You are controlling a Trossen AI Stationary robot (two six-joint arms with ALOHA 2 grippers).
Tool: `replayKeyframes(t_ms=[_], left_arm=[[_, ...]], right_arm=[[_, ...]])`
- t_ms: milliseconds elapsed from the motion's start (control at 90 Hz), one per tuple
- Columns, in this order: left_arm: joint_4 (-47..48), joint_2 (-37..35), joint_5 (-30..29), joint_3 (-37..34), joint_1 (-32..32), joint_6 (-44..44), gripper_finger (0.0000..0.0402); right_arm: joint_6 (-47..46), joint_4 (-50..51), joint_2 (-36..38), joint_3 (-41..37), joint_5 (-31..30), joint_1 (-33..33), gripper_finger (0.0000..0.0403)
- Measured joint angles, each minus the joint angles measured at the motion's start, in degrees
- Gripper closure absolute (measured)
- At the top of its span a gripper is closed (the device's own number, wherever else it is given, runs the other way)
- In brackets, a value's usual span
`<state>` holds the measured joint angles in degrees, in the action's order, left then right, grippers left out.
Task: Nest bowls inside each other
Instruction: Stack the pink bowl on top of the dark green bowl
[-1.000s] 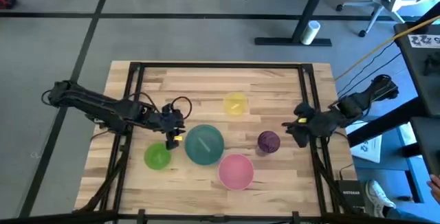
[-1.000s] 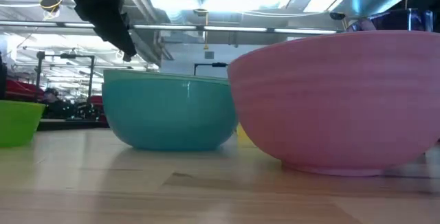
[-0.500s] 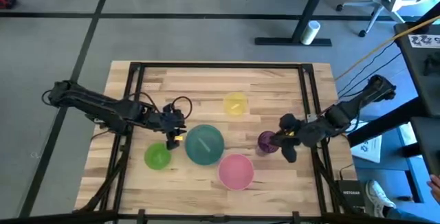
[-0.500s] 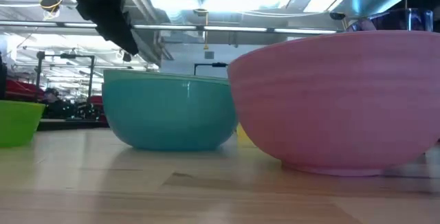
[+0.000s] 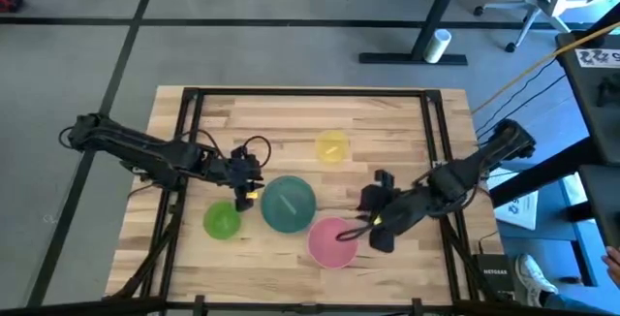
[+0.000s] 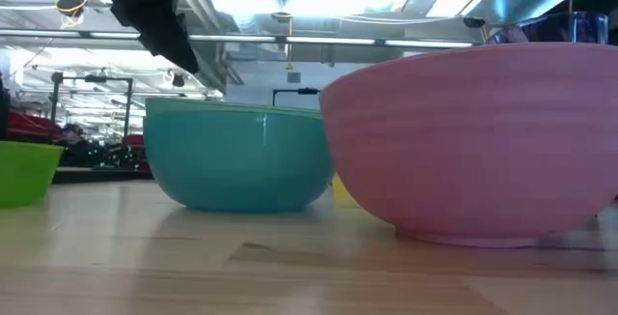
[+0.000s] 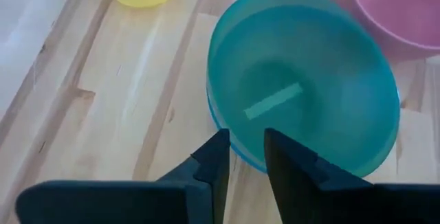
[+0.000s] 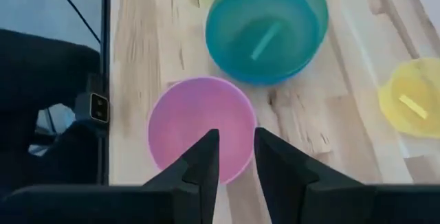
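The right arm has moved in from the right edge of the worktop. Half a second ago the right hand was at the dark purple bowl. Now it hangs just past that place, and the pink bowl lies directly in front of its fingers.

In the high view the arm now covers the purple bowl. In the low view a dark purple rim shows behind the pink bowl, so I judge that this bowl was not lifted. The fingers of the right hand stand narrow, with a small gap, and nothing shows between them.

The left hand has not moved. It hovers at the near rim of the teal bowl, fingers also narrow and holding nothing. A blue edge shows under the teal bowl, so a blue bowl probably sits beneath it already.

The lime-green bowl is behind the left hand, and the yellow bowl is off to the right of the right one; both are alone. It seems the right arm is now choosing the pink bowl, and most of the nesting remains to do.
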<state>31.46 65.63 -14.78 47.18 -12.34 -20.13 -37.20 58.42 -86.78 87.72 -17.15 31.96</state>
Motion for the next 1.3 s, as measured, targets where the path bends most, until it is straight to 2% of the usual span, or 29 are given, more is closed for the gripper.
replayKeyframes(t_ms=[211, 478, 900, 1300], left_arm=[[-0.48, 0.00, -0.01, 0.00, 0.00, 1.10, 0.0327], [-0.48, 0.04, -0.03, 0.00, 0.00, 2.29, 0.0327], [-0.52, 0.04, -0.05, 0.00, 0.00, 2.75, 0.0327], [-0.57, 0.04, -0.05, 0.00, -0.02, 3.64, 0.0327]], right_arm=[[0.10, -1.08, -4.98, 0.02, 3.38, -1.91, 0.0325], [0.46, -1.99, -7.76, 0.02, 5.55, -4.86, 0.0325], [4.74, -4.31, -13.49, 0.00, 14.72, -8.98, 0.0325], [6.05, -5.09, -14.75, -3.67, 16.39, -11.79, 0.0325]])
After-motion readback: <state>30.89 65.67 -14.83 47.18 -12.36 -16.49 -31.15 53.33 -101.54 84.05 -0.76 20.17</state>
